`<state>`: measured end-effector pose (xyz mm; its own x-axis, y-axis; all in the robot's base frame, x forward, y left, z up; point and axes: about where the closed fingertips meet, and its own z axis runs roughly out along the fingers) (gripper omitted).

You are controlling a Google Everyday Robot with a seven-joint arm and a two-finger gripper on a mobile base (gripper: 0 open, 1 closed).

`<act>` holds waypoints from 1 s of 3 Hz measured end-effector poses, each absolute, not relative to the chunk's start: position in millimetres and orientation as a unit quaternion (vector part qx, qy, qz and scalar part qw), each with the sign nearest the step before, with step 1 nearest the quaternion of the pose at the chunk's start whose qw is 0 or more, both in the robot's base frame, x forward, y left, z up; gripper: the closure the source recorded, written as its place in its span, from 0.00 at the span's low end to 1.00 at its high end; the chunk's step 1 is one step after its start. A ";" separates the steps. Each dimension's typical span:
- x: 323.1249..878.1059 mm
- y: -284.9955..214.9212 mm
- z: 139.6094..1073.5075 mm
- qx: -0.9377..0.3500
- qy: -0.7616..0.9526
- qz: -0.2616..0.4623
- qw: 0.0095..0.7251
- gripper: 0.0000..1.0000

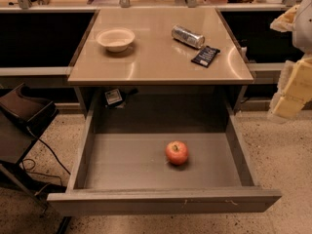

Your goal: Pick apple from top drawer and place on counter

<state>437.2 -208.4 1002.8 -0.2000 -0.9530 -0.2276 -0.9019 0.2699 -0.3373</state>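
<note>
An apple [176, 153] sits alone on the flat grey floor of the pulled-out top drawer [161, 201], right of centre and nearer the front panel than the back, well down and to the left of the gripper [288, 99] as the camera sees it. The fruit rests on its base with the stem end up, so its short axis runs roughly vertical; being nearly round, it has no real long axis and looks reachable from above. The drawer stands fully open, apparently to expose the apple for a pick. The gripper, a pale shape at the frame's right edge, hangs well apart from the apple and well above the height of the surface [146, 62]; whether it is open or closed cannot be told. To its left, the tan surface carries a white bowl [115, 39], a silver can [187, 36] lying on its side and a dark packet [205, 56], leaving bare room along the front edge where the apple could likely be set down.
</note>
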 end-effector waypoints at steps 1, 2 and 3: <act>437.3 -208.3 1002.6 -0.601 0.772 -0.064 0.198 0.00; 439.3 -205.0 989.2 -0.605 0.769 -0.056 0.199 0.00; 451.1 -204.1 934.9 -0.611 0.767 -0.006 0.199 0.00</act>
